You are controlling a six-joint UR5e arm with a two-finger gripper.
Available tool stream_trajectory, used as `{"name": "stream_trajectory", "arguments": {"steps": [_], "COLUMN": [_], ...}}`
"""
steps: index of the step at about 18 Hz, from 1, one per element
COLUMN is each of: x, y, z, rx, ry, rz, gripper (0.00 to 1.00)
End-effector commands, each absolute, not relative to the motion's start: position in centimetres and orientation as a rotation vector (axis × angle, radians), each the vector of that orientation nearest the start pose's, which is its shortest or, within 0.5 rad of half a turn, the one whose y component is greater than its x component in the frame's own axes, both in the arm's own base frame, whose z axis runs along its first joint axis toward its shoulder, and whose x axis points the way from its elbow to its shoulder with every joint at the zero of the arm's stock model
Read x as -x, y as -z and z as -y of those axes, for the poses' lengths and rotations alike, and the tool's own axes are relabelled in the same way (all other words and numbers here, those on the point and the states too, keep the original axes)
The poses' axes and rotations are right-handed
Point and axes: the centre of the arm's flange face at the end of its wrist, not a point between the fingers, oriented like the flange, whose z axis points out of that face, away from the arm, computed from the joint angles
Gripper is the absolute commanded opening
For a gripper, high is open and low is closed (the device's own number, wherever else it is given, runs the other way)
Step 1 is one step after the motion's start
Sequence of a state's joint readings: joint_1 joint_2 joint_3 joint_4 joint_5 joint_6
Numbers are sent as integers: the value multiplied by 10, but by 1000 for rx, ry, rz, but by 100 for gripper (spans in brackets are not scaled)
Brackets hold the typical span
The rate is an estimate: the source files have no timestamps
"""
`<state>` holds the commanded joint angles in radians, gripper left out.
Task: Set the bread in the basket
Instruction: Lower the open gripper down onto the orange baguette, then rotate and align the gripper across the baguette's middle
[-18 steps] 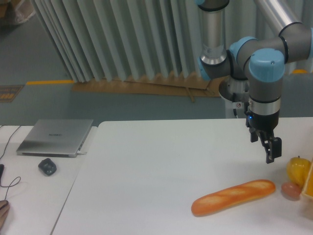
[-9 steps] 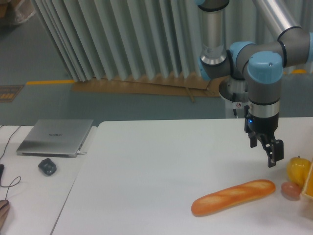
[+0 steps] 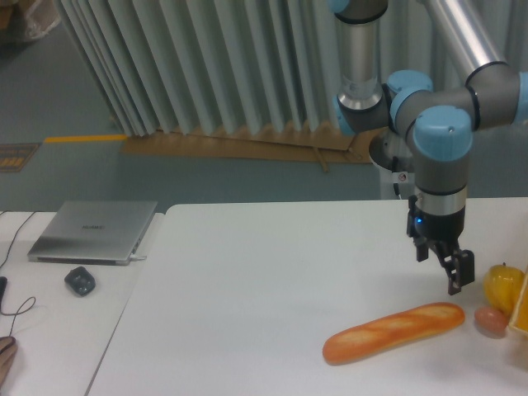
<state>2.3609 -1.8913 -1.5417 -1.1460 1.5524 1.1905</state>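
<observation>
Since a second ago the arm has shifted slightly left and down; the black two-finger gripper (image 3: pixel 453 266) now hangs a bit lower, above the right end of the bread, not touching it. Nothing on the table has moved

Gripper is side-on to the camera, fingers wide apart, with a clear gap between them. Nothing is held in it

Long slim baguette (image 3: pixel 394 332), golden orange-brown with paler diagonal slashes, lies flat on the white table (image 3: pixel 264 289) near the front right, running from lower left to upper right. Its right end sits just beside a small pinkish-brown fruit (image 3: pixel 491 322), small gap between them or barely touching, hard to say which

Round yellow fruit (image 3: pixel 503 285) sits behind and to the right of the pinkish one, close to the frame's right edge. A yellow-orange object (image 3: pixel 521 307) is cut off by the right edge right next to both fruits; too little shows to tell what it is

Arm itself: grey tubes with light-blue joint caps (image 3: pixel 442 132), wrist pointing straight down over the table's right side, small blue light glowing on the wrist

Left side, on a separate lower white desk (image 3: pixel 58 330): closed silver laptop (image 3: pixel 92 231) with a dark grey mouse (image 3: pixel 80 280) just in front of it, and thin black cables (image 3: pixel 16 309) trailing at the far left edge

Behind the table: pale pleated curtain (image 3: pixel 206 66), grey floor with a yellow line (image 3: pixel 78 139), flat sheet of brown cardboard (image 3: pixel 239 147) at the curtain's foot
</observation>
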Motion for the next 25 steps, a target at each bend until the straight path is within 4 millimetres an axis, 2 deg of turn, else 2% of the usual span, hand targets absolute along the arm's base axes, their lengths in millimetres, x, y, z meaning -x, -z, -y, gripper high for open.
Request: {"name": "stream_trajectory", "arguments": {"steps": [4,11,14,19,25], "x": [344,343,346,342,336], "y": [-351,-332,-316,-309,-290], "z": [-549,-557,-561,-567,-573], "rx": [2986,3037,3062,3077,3132], "ry": [-166,-191,-174,-181,-202], "rz": [-579,-591,-602,-641,-687], "gripper": [100,100,100,100,100]}}
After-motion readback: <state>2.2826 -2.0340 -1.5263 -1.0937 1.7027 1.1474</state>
